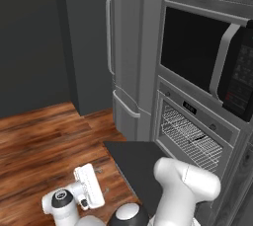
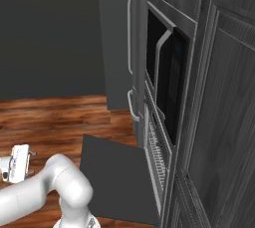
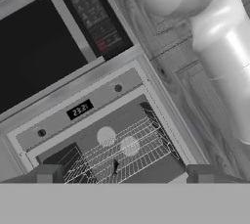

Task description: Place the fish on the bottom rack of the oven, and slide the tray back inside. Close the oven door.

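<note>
fish (image 3: 115,168): small dark sliver lying on the bottom rack (image 3: 122,157) inside the oven (image 1: 197,136); in the left base view it shows as a dark streak on the wire grid.
rack position: looks already slid in, its front edge about level with the oven mouth; hard to be sure.
oven door (image 1: 136,163): swung down flat, dark panel jutting out over the wood floor.
gripper (image 3: 122,174): pulled well back from the oven, fingers spread apart, nothing between them.
key relation: door lies low, between gripper and oven; its free front edge is the nearest part, and the likely next move is lifting that edge up toward the oven.
writing: control strip display shows digits, roughly "23:21", blurred.
</note>
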Available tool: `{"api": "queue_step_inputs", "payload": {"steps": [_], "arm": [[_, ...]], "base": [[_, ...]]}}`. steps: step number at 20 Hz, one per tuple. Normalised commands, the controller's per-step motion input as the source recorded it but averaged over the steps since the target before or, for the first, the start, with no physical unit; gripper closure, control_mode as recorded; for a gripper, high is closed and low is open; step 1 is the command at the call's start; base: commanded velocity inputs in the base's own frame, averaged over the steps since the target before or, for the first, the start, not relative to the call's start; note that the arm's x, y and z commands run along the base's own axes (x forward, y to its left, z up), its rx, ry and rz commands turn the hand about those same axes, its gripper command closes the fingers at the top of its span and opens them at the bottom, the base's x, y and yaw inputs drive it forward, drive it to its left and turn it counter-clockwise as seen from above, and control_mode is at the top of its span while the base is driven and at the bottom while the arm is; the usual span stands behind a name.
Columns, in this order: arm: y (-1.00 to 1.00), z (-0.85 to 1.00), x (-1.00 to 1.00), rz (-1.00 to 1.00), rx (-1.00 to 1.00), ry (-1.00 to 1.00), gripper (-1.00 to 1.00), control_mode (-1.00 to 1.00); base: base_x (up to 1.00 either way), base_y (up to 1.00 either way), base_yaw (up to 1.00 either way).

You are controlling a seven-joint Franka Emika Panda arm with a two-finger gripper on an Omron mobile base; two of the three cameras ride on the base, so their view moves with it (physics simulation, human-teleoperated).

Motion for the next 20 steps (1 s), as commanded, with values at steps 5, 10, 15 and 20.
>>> {"api": "queue_step_inputs", "payload": {"steps": [5, 10, 15, 20], "arm": [[0.0, -0.74, 0.3, 0.0, 0.0, 0.16, -1.0, -1.0], [0.0, -0.64, 0.51, 0.0, 0.0, 0.12, -1.0, -1.0], [0.0, -0.6, 0.59, 0.0, 0.0, 0.13, -1.0, -1.0], [0.0, -0.69, 0.61, 0.0, -0.03, 0.13, -1.0, -1.0]], "base": [[0.0, 0.0, 0.0], [0.0, 0.0, 0.0], [0.0, 0.0, 0.0], [0.0, 0.0, 0.0]]}}
